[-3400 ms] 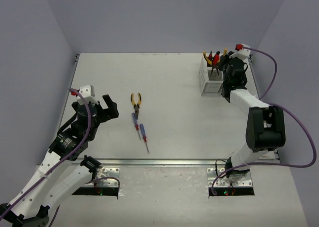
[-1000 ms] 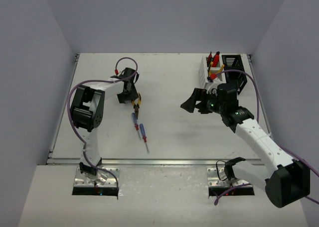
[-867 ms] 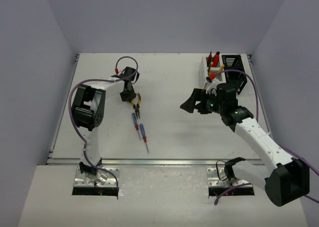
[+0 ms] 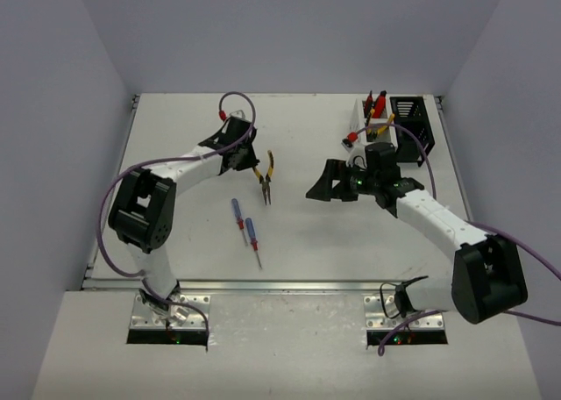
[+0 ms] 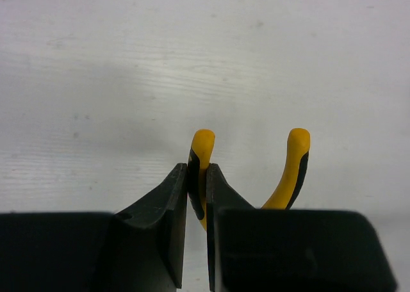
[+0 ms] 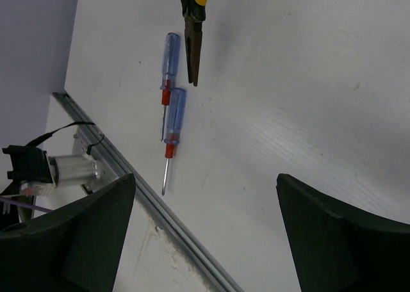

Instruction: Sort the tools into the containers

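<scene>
Yellow-handled pliers [image 4: 266, 177] hang nose-down toward the near edge, left of the table's middle. My left gripper [image 4: 252, 160] is shut on one handle of the pliers [image 5: 202, 150]; the other handle sticks out free to the right. Whether the nose touches the table I cannot tell. Two thin blue-and-red screwdrivers [image 4: 237, 213] [image 4: 252, 237] lie just below, and they show again in the right wrist view [image 6: 170, 56] [image 6: 173, 120] under the pliers' nose [image 6: 193, 43]. My right gripper [image 4: 321, 186] is open and empty over mid-table, facing left. The white container [image 4: 358, 121] and the black container [image 4: 410, 121] stand at the back right.
Red and yellow tool handles [image 4: 377, 106] stick up from the white container. A metal rail [image 4: 280, 285] runs along the table's near edge, seen also as a rail [image 6: 141, 196] in the right wrist view. Purple cables loop off both arms.
My left gripper shut on the pliers' handle and carried them to the right, away from the screwdrivers. The right arm reached farther left, its jaws opening wide.
</scene>
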